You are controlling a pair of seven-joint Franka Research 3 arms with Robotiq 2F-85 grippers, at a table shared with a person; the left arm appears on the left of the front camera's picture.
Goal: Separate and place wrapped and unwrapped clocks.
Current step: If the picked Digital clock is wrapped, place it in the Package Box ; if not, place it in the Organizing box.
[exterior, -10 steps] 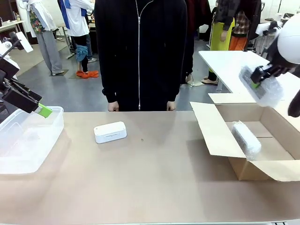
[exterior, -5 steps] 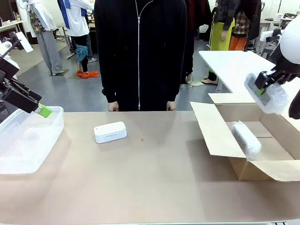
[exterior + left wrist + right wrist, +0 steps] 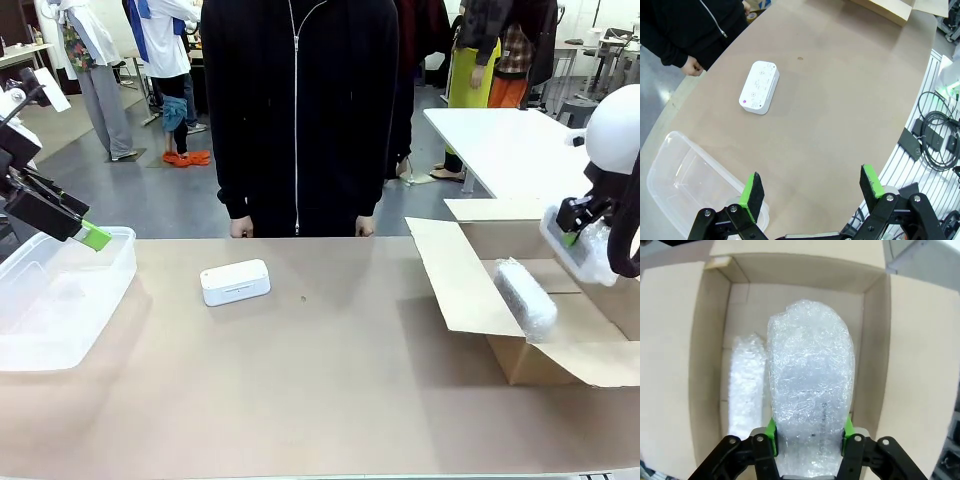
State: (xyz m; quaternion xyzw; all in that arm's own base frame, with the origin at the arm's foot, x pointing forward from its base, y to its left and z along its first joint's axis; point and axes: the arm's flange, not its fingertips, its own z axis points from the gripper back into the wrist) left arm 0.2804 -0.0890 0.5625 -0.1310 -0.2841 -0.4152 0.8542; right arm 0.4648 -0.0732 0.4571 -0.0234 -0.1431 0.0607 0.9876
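- Frontally, the right tool (image 3: 572, 232) pinches one bubble-wrapped clock (image 3: 592, 255) above the open cardboard box (image 3: 460, 290). The other wrapped clock (image 3: 525, 297) lies inside that box. The bare white clock (image 3: 235, 281) rests on the worktop (image 3: 330, 390), in front of the person (image 3: 300, 100). The left tool (image 3: 92, 236) hangs over the clear plastic tub (image 3: 70, 320).
- Left wrist view: the left tool (image 3: 811, 189) is spread wide, gripping nothing. The clear plastic tub (image 3: 685, 175) sits below it, and the bare white clock (image 3: 759, 87) lies well apart on the worktop (image 3: 840, 110).
- Right wrist view: the right tool (image 3: 810, 432) clamps the near end of the bubble-wrapped clock (image 3: 810, 370). That clock hangs over the cardboard box (image 3: 875, 340). The other wrapped clock (image 3: 745, 385) lies on the box floor along one wall.
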